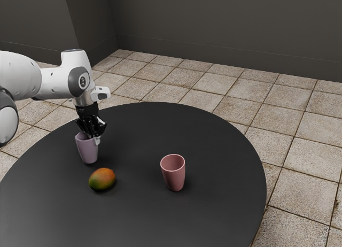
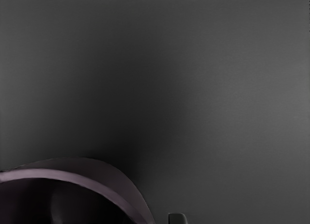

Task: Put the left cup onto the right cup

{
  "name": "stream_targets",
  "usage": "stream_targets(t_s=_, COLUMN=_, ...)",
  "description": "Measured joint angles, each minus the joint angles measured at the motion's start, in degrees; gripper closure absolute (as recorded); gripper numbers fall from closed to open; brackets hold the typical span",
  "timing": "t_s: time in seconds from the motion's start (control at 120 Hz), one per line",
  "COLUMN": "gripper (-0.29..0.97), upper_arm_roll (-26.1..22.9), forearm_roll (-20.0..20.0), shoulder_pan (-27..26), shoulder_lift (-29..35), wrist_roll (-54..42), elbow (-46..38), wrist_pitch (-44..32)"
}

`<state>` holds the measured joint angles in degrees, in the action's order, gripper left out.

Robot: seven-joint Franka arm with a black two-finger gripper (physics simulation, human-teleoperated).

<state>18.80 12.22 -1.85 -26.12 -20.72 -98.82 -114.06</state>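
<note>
A pale lilac plastic cup [image 1: 87, 151] stood upright at centre left, fingers [image 1: 94, 134] at its rim, grip impossible to tell; round black worktop [image 1: 214, 151], beige tiled floor [image 1: 288, 97].

I'm looking into a bare, lab-like test room: plain dark grey walls [image 1: 214, 17] meeting at a corner, a floor of worn beige stone tiles [image 1: 278, 97], one round matte black counter [image 1: 214, 151], and a white jointed robot arm [image 1: 32, 78] reaching over it. A mauve tumbler-shaped cup [image 1: 87, 152], a pink tumbler-shaped cup [image 1: 173, 173] and an orange-green mango [image 1: 101, 179] on the counter lend a faint household touch.
</note>
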Motion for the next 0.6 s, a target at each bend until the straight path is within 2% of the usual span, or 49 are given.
stream_targets(t_s=0.3, gripper=0.77, upper_arm_roll=-0.11, forearm_roll=-0.06, shoulder_pan=-1.51, shoulder_lift=1.44, wrist_roll=-1.02, elbow=0.0, wrist_pitch=0.04)
stream_targets(t_s=0.6, gripper=0.78, upper_arm_roll=-0.36, forearm_roll=-0.39, shoulder_pan=-9.78, shoulder_lift=6.32, wrist_roll=-1.23, elbow=0.05, wrist_pitch=0.57)
